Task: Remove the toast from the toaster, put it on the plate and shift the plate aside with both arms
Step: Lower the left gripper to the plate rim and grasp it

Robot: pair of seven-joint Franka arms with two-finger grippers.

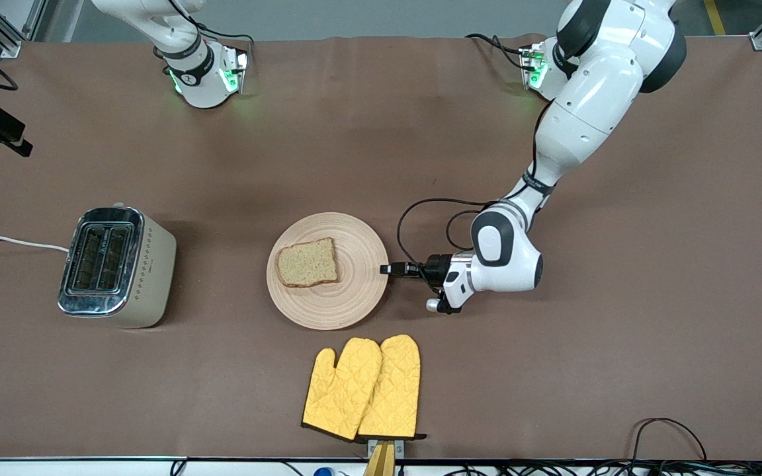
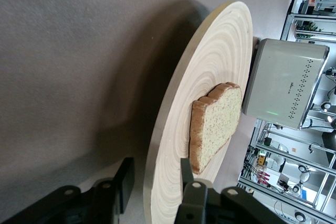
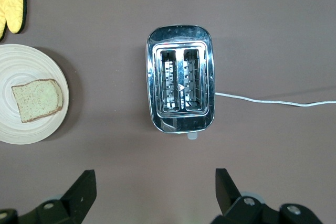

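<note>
Toast (image 1: 307, 262), a squarish slice of tan speckled bread with a brown crust, lies flat on the round pale wooden plate (image 1: 348, 297) with ring grain, on the part of it toward the right arm's end of the brown surface (image 1: 619, 370). The left pincer (image 1: 387, 269) is low at the plate's edge toward the left arm's end; in the left wrist view its black fingers (image 2: 192, 186) straddle the rim, one above and one below, apart with gaps showing on both sides of the wood. The right pincer (image 3: 155, 184) hangs over the chrome-topped cream toaster (image 1: 116, 266), its fingers wide apart and holding nothing. Two yellow quilted oven mitts (image 1: 364, 388) lie nearer the front camera than the plate.
</note>
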